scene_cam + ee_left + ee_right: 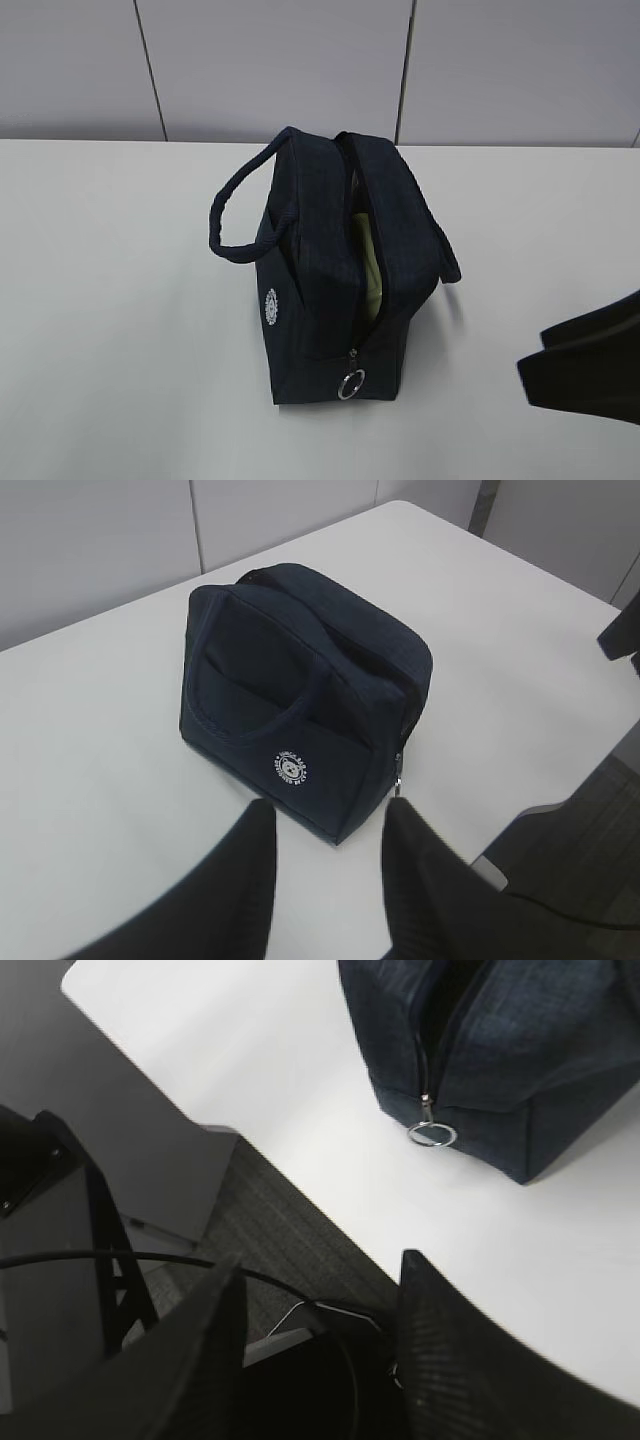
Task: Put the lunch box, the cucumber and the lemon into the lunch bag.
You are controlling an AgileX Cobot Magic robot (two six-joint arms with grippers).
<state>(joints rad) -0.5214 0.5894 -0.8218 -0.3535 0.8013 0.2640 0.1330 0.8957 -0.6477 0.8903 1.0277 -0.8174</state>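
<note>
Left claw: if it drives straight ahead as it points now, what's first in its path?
Most likely the lunch bag, at its near lower corner by the round logo. The left claw stands open and empty; depth to the bag is unclear.

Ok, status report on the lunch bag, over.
Both grippers open, empty, clear of the lunch bag. Bag unzipped, lunch box visible inside. Cucumber, lemon not visible. Nothing obstructing.

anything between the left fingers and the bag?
Nothing. In the left wrist view only bare white table lies between the left fingers and the bag; the fingers hold nothing.
</note>
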